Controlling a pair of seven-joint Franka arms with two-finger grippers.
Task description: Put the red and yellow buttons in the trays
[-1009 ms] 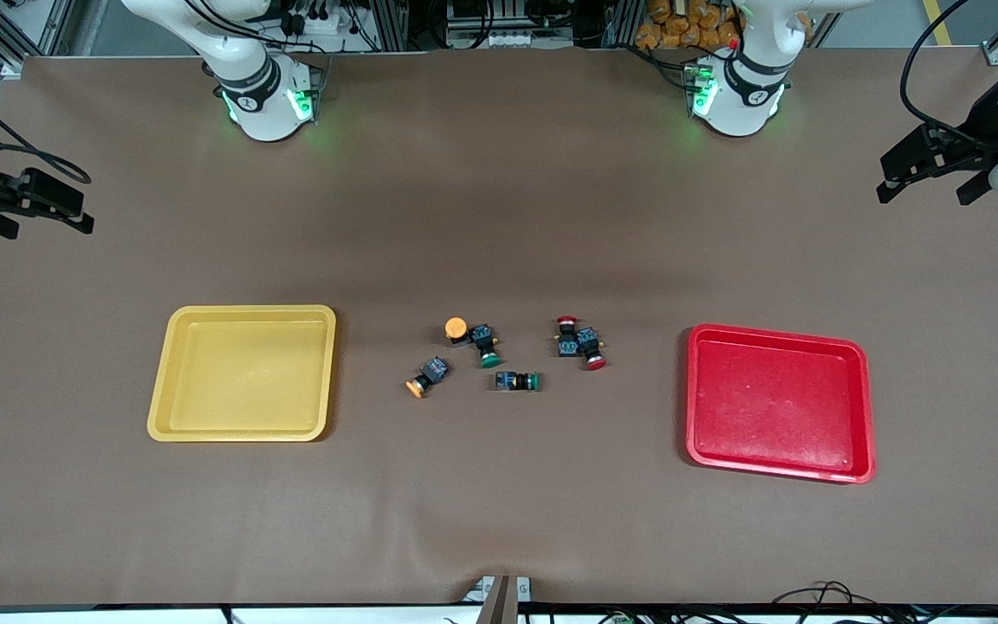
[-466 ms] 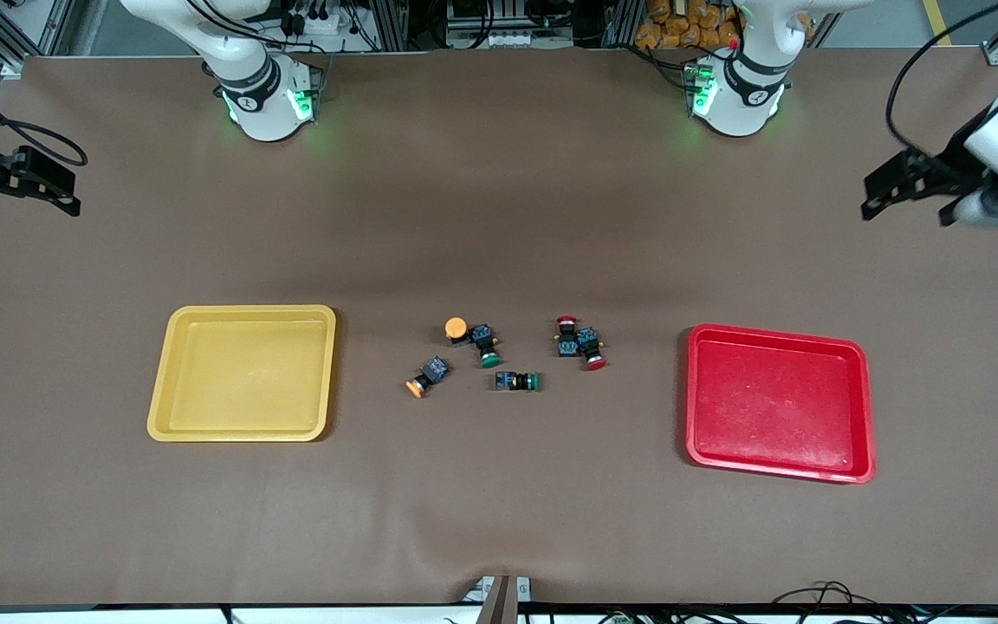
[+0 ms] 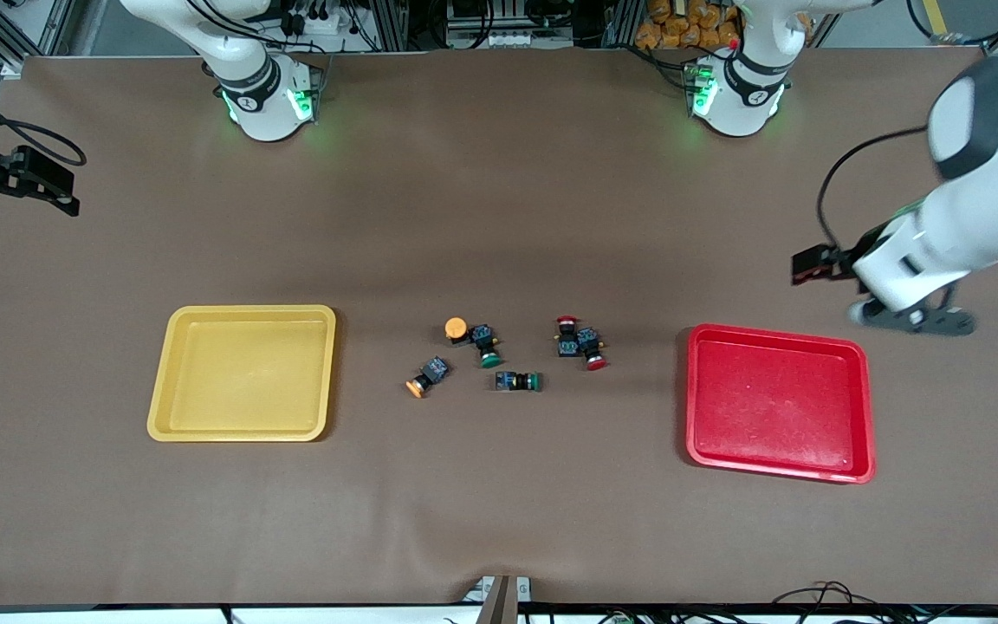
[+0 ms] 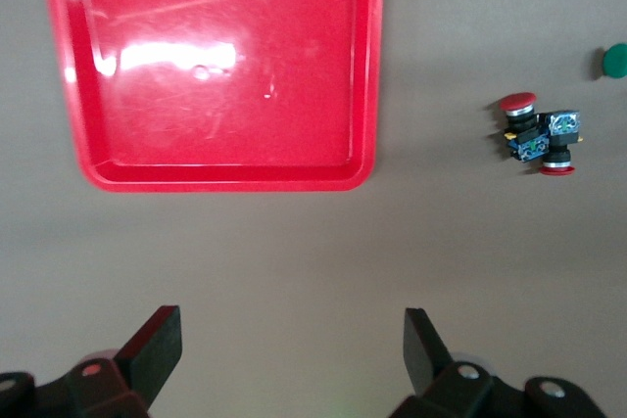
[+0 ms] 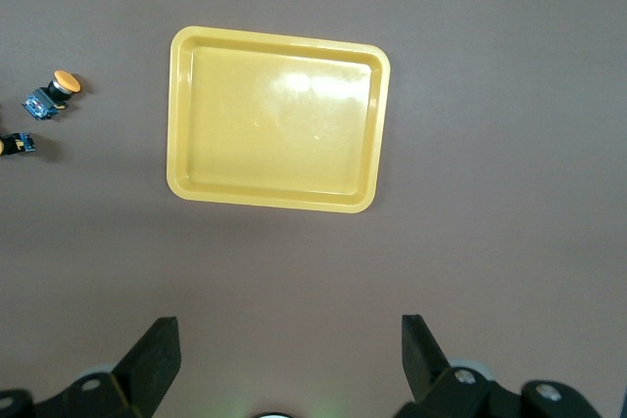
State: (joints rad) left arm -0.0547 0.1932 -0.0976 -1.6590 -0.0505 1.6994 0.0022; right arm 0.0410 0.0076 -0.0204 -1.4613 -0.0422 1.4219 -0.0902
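Note:
The yellow tray [image 3: 242, 309] and the red tray [image 3: 780, 472] lie empty, one at each end of the button cluster. Between them lie two orange-yellow-capped buttons [image 3: 456, 328] [image 3: 417, 387] and two red-capped buttons [image 3: 566, 322] [image 3: 595, 362]. My left gripper [image 3: 913, 319] is open and empty over bare table, by the red tray's rim. Its wrist view [image 4: 292, 340] shows the red tray [image 4: 220, 175] and both red buttons [image 4: 519, 105] [image 4: 556, 169]. My right gripper [image 3: 61, 192] is open and empty over the table's edge at the right arm's end. Its wrist view [image 5: 292, 340] shows the yellow tray [image 5: 279, 203] and an orange-yellow button [image 5: 64, 80].
Two green-capped switches [image 3: 489, 358] [image 3: 530, 380] lie among the buttons, one touching an orange-yellow button's body. One green cap shows in the left wrist view [image 4: 614, 61]. Brown mat covers the table; both arm bases stand along its edge farthest from the front camera.
My left arm has swung in from the table's end to over the mat by the red tray. My right gripper shifted slightly outward, then stayed. Buttons and trays have not moved.

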